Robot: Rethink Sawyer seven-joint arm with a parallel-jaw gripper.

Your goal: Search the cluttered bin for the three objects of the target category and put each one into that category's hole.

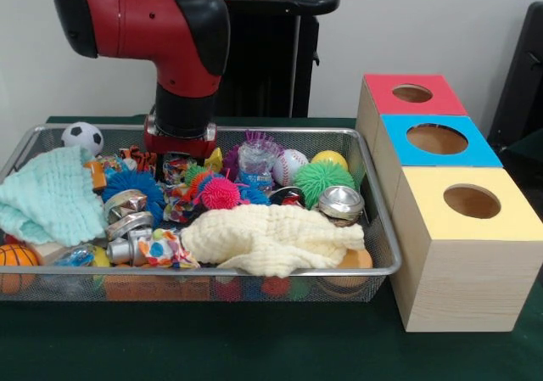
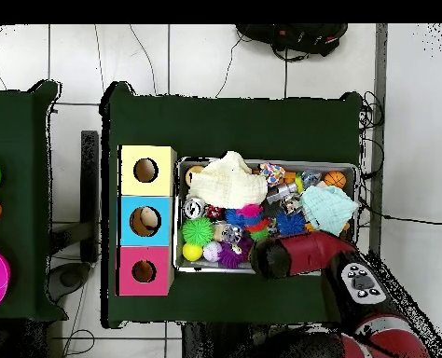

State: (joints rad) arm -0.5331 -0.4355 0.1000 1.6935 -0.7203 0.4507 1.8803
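Note:
A wire mesh bin is piled with small toys: a green spiky ball, a pink spiky ball, a blue spiky ball, a baseball, a yellow ball, a soccer ball, a basketball and shiny metal tins. A cream cloth and a mint cloth cover part of the pile. My gripper reaches down into the bin's far middle, its tip hidden among the toys. Seen from overhead, the arm's end is over the bin's near edge.
Beside the bin stand three wooden boxes, each with a round hole in its top: red, blue and yellow. The overhead view has them as yellow, blue and red. A dark green cloth covers the table.

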